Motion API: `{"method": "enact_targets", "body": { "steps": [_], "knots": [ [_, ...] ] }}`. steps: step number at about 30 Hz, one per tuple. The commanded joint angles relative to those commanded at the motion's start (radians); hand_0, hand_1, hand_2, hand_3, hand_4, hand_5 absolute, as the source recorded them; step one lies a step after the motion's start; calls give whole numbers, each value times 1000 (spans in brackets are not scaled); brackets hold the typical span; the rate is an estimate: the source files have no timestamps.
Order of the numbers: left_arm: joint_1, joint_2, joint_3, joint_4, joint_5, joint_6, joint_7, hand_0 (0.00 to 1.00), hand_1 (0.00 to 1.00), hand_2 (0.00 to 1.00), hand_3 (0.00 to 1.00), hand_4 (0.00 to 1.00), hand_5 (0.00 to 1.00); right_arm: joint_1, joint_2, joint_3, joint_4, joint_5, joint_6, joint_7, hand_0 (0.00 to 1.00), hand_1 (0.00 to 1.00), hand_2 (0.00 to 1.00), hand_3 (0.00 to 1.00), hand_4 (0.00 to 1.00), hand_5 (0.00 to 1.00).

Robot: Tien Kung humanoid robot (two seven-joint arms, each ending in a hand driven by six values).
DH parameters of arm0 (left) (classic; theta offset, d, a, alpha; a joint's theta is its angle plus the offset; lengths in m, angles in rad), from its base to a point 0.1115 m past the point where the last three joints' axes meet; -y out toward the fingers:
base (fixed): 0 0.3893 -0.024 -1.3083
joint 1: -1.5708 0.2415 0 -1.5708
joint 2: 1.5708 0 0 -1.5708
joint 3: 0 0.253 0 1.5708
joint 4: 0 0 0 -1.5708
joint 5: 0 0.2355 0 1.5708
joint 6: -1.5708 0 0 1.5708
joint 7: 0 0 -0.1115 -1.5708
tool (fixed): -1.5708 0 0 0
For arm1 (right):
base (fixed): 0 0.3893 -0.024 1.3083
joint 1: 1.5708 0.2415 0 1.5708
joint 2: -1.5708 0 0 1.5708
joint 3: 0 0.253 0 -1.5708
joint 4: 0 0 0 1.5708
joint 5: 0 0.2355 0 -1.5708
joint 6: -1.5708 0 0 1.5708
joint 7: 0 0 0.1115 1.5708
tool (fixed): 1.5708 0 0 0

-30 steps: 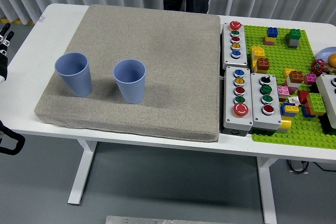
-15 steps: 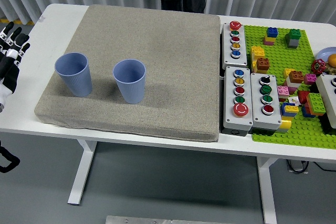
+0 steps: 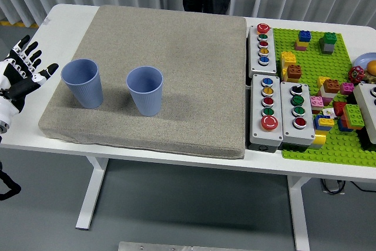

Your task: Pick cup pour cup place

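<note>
At the table's left edge the robot's left hand hangs with fingers spread, holding nothing, just beside the grey fabric mat. On the mat's front left part stand two upright blue ribbed plastic cups, the left cup nearest the hand, the right cup beside it. The step in hand looks like the reach; next the hand must close around the left cup. The right hand is out of view.
</note>
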Motion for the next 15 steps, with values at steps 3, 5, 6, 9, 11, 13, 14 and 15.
{"method": "enact_targets", "body": {
  "steps": [3,5,6,9,11,13,14,15],
  "knots": [
    [9,0,5,-7,11,1,3,989,985,998,998,893,88,1,0,2,0,-2,0,-1,719,679,719,689,310,345],
    [14,-1,9,-11,19,0,5,989,985,998,998,893,88,3,1,3,0,-4,0,-1,719,679,719,689,310,345],
    [16,-2,10,-11,21,0,5,989,985,998,998,893,88,4,1,3,0,-4,0,-1,719,679,719,689,310,345],
    [20,-3,19,-11,17,2,1,988,984,998,998,902,114,5,1,2,0,0,0,-1,719,679,718,689,310,345],
    [22,-6,30,-10,21,2,3,988,984,998,998,902,114,5,1,2,0,0,0,-1,719,679,718,689,310,345],
    [25,-10,36,-10,23,3,3,988,984,998,998,902,114,6,2,2,0,0,0,-1,719,679,718,689,310,345],
    [27,-12,38,-10,27,4,5,988,984,998,998,902,114,6,2,3,0,-2,0,-2,719,679,718,689,310,345],
    [28,-12,40,-10,30,4,5,989,984,998,998,907,126,6,2,4,0,-3,0,-2,719,679,718,689,308,345]
  ]
}}
